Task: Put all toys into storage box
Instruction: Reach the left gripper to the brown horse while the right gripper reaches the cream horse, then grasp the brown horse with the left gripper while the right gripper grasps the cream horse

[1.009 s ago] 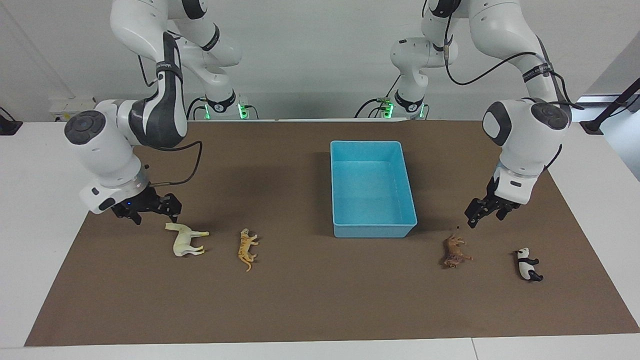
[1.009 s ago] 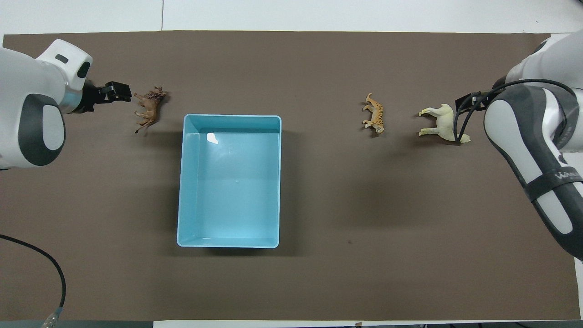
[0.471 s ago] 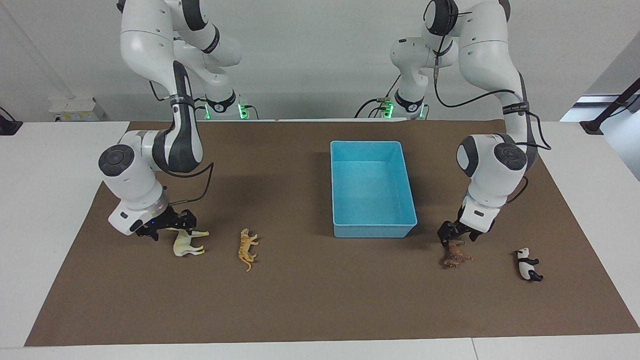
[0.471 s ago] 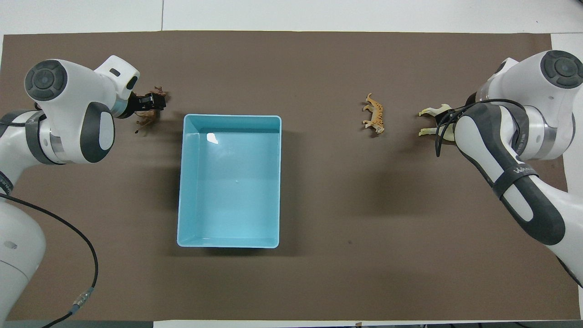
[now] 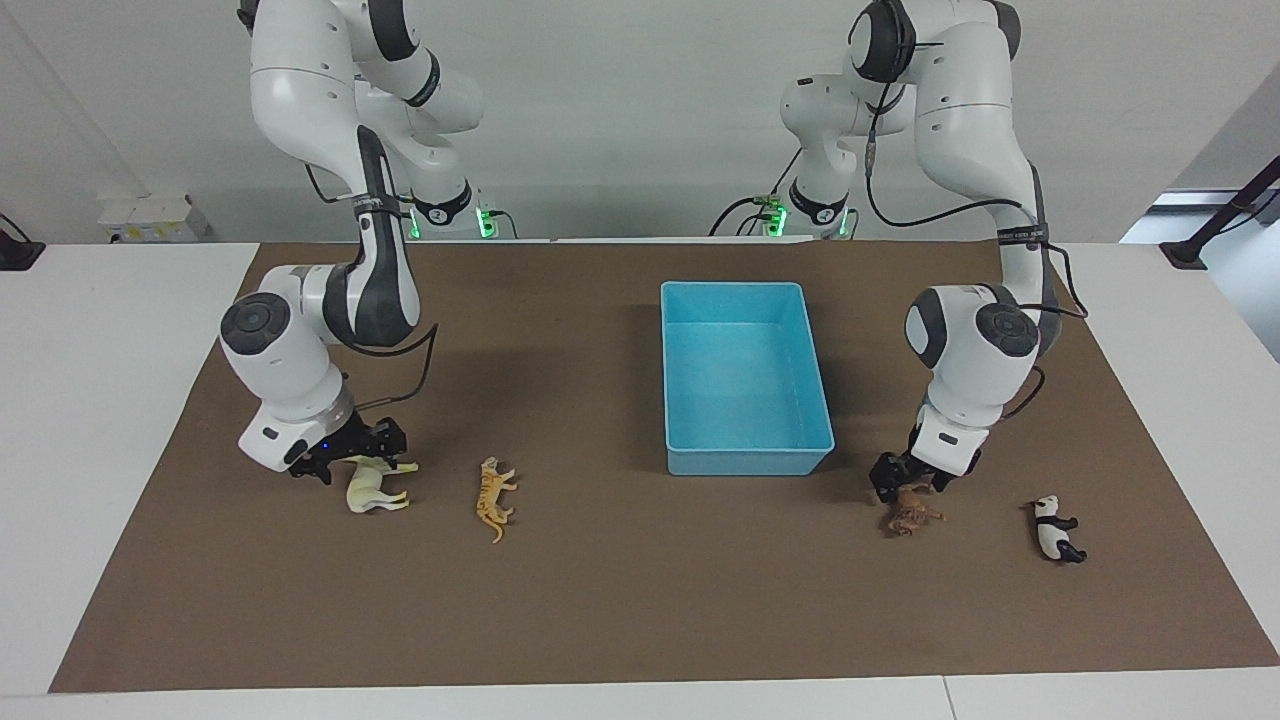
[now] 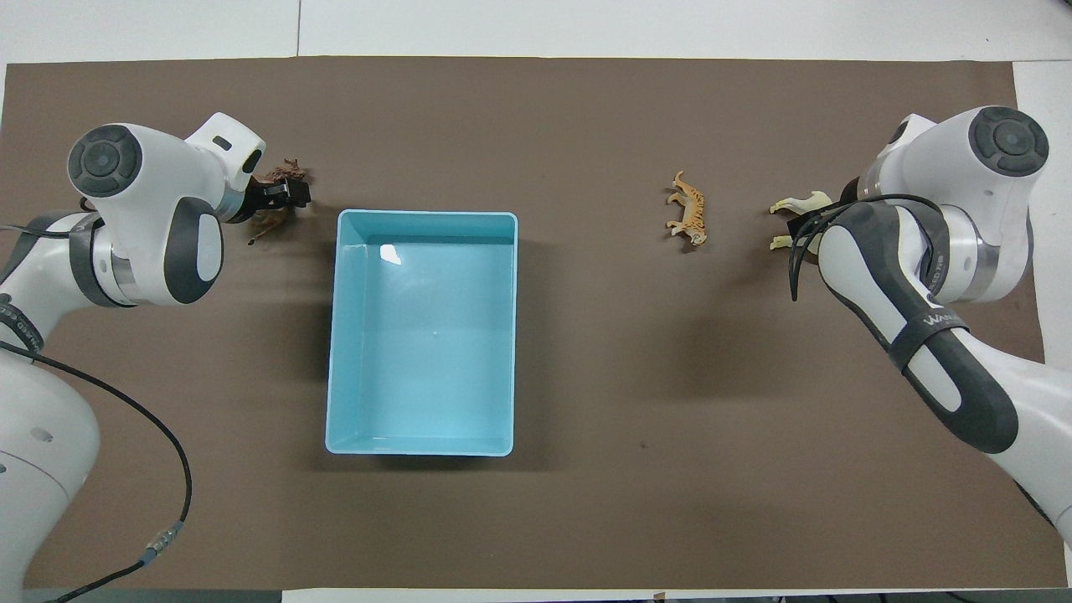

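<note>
The light blue storage box (image 5: pixel 745 462) stands empty in the middle of the brown mat. My left gripper (image 5: pixel 905 482) is low over the brown lion (image 5: pixel 912 517), open, with its fingers on either side of the lion's body. My right gripper (image 5: pixel 350 455) is low over the cream-white horse (image 5: pixel 372 492), open, with its fingers astride the horse's back. The orange tiger (image 5: pixel 493 495) lies on its side between the horse and the box. The black-and-white panda (image 5: pixel 1055 530) lies beside the lion, toward the left arm's end. In the overhead view the panda is hidden under my left arm.
All four toys lie in a row farther from the robots than the box (image 6: pixel 423 215). The tiger (image 6: pixel 688 209) lies apart from both grippers. The brown mat (image 5: pixel 620 600) covers the white table.
Both arms have swung in toward the box and come down. The left gripper went from beside the lion to down over it. The right gripper went from beside the horse to down over it.
</note>
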You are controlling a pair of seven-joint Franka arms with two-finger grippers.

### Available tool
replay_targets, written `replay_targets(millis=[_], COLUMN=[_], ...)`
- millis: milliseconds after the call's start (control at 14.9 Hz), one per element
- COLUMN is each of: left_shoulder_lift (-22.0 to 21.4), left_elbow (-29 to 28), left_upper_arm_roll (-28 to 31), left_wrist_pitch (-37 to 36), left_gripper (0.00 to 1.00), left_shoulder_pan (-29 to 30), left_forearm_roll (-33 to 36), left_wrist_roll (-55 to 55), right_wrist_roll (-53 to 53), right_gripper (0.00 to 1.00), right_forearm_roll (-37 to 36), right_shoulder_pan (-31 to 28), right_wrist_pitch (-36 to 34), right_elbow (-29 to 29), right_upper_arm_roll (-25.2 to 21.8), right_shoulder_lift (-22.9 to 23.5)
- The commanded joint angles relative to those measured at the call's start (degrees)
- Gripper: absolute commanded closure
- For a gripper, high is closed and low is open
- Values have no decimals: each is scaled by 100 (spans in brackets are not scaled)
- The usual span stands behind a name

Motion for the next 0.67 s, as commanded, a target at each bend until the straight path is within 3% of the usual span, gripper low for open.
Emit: replay_targets(millis=[0,67,135,202,404,471,605], left_shoulder_lift=[-53,-62,-62,-62,-62,-71,-62], left_elbow=[-232,-233,-233,-233,-224,-206,38], left_upper_arm_roll=[28,28,28,28,19,10,10], left_wrist_pitch=[304,295,295,295,269,243,-98], left_gripper=[0,0,16,22,88,96,96], left_shoulder_pan=[-55,-55,-55,-55,-20,-2,24], left_forearm_roll=[-19,-28,-36,-36,-98,-107,-325], left_wrist_roll=[38,11,-15,-41,-59,-59,-51], right_wrist_roll=[-172,-172,-172,-172,-172,-181,-190], right_gripper=[0,0,0,0,1,1,1], right_forearm_roll=[49,49,49,49,49,49,49], right_shoulder_pan=[-61,-61,-61,-69,-78,-96,-131], right_wrist_pitch=[318,318,353,414,617,565,503], right_elbow=[-164,-164,-173,-225,-401,-392,-392], right_upper_arm_roll=[11,11,11,11,11,20,11], right_shoulder_lift=[70,79,79,79,44,27,18])
